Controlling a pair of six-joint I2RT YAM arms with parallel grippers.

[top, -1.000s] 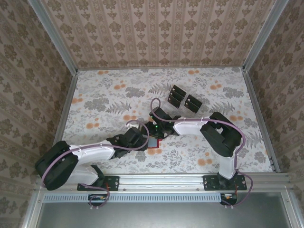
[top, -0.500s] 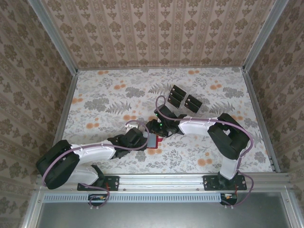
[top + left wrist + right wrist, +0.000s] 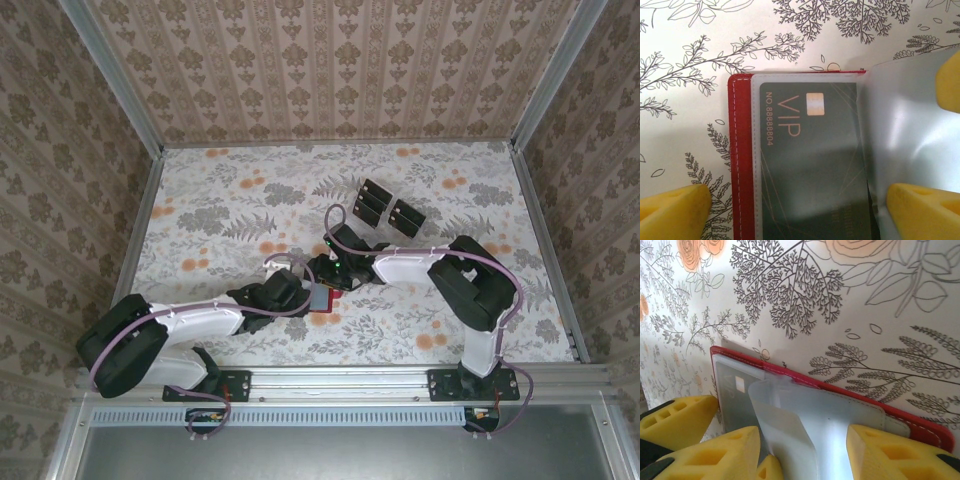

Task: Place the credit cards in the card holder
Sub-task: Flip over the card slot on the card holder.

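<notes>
Left wrist view has the left gripper (image 3: 797, 202) spread wide and holding nothing, astride the card holder (image 3: 740, 150). The holder lies open on the table (image 3: 685, 60) right beneath it, one credit card (image 3: 810, 165) already sleeved, its long axis running away from the jaws. Rightward, the right gripper (image 3: 802, 455) stands half-open around the clear leaf (image 3: 790, 430); whether it pinches it, I cannot tell.

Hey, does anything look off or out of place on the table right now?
Yes: in the open red card holder, one clear sleeve stands lifted and curled instead of lying flat, partly covering the VIP card in the sleeve beneath.
</notes>
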